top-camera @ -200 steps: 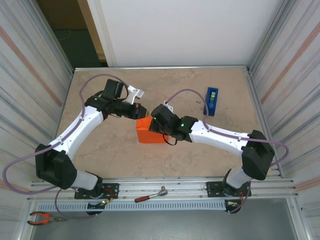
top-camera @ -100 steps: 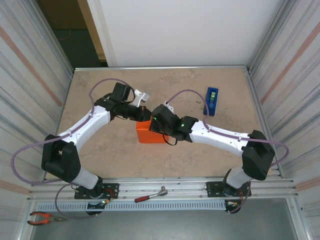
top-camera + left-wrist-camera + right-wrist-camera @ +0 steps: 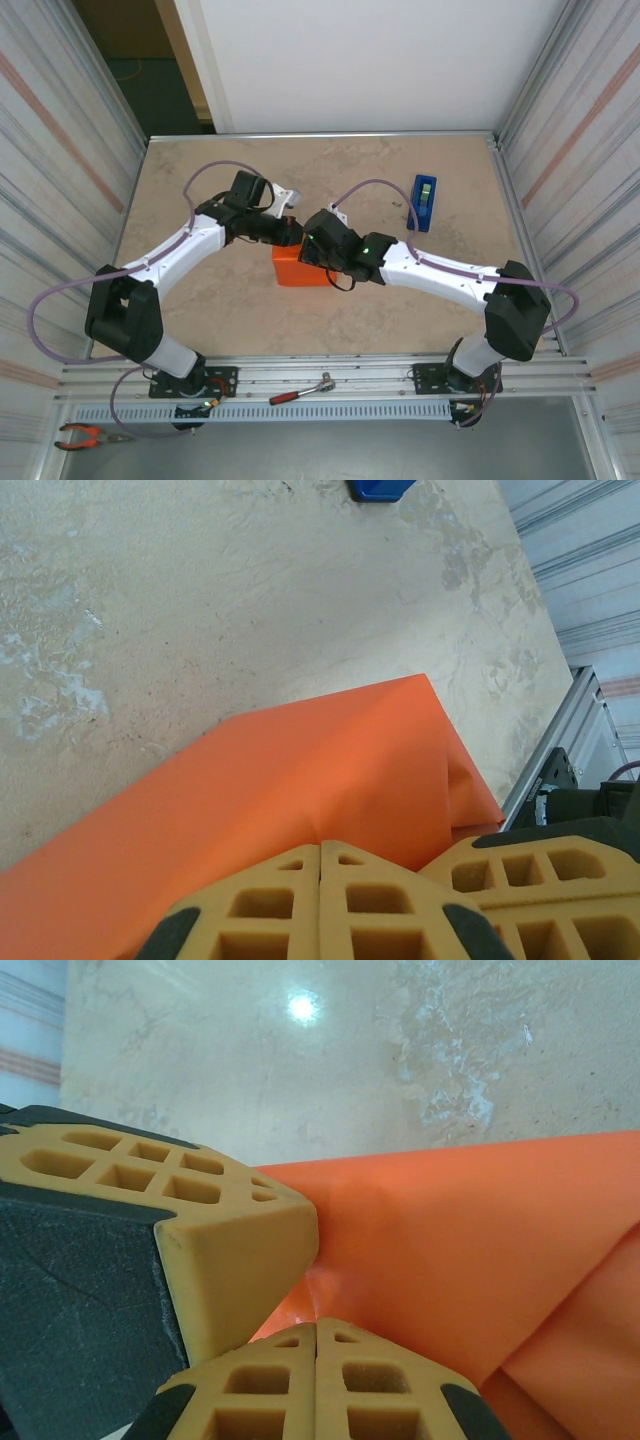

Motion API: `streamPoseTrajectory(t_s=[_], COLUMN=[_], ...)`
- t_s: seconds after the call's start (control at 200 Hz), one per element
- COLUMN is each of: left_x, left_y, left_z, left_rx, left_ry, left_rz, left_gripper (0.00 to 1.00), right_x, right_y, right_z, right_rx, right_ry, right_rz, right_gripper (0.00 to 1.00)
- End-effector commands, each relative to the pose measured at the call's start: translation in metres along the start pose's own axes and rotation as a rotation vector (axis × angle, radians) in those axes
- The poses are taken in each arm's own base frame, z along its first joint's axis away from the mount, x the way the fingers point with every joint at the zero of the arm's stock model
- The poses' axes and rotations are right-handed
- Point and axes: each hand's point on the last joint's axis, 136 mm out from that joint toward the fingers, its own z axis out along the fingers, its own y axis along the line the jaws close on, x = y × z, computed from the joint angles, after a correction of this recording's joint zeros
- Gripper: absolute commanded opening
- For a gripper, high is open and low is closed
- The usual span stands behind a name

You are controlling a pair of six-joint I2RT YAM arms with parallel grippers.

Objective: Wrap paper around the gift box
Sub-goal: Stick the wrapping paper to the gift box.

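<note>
On table (image 3: 200, 310) centre: orange paper (image 3: 296, 271) parcel; left gripper (image 3: 320, 846), right gripper (image 3: 316, 1323) at its 12 o'clock edge, both closed, empty; press crease evenly

The paper parcel (image 3: 298, 272) sits near the middle of the table (image 3: 200, 170), with both arms reaching in from the near edge. The left gripper (image 3: 291, 232) and right gripper (image 3: 313, 244) meet side by side on the parcel's far edge. A tape dispenser (image 3: 424, 202) stands well apart, toward the far right corner. A wrench (image 3: 300, 390) lies on the rail before the near edge.
</note>
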Motion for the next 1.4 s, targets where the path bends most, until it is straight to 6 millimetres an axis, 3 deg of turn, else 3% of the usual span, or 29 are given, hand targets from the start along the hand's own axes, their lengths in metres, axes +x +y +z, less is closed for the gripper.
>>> streamPoseTrajectory(t_s=[0.0, 0.145, 0.276, 0.636, 0.907, 1.152, 1.393], left_x=[0.013, -0.004, -0.001, 0.024, 0.040, 0.050, 0.058], left_y=[0.007, -0.009, -0.013, -0.009, 0.006, 0.015, 0.020], left_z=[-0.008, -0.034, -0.042, -0.026, -0.018, -0.015, -0.013], left_rx=[-0.073, -0.067, -0.058, -0.018, -0.051, -0.120, -0.191], left_ry=[0.060, -0.002, -0.003, 0.047, 0.081, 0.112, 0.144], left_rz=[-0.002, 0.043, 0.060, 0.045, 0.038, 0.068, 0.112], left_gripper=[0.00, 0.00, 0.00, 0.00, 0.00, 0.00, 0.00], right_x=[0.048, 0.048, 0.048, 0.048, 0.048, 0.043, 0.028], right_y=[-0.079, -0.081, -0.082, -0.083, -0.077, -0.055, -0.032], right_z=[0.012, 0.012, 0.012, 0.013, 0.013, 0.013, 0.007], right_rx=[0.272, 0.278, 0.281, 0.285, 0.268, 0.201, 0.122], right_ry=[0.155, 0.152, 0.150, 0.148, 0.148, 0.158, 0.142], right_rz=[-0.043, -0.042, -0.041, -0.037, -0.037, -0.055, -0.052], right_gripper=[0.00, 0.00, 0.00, 0.00, 0.00, 0.00, 0.11])
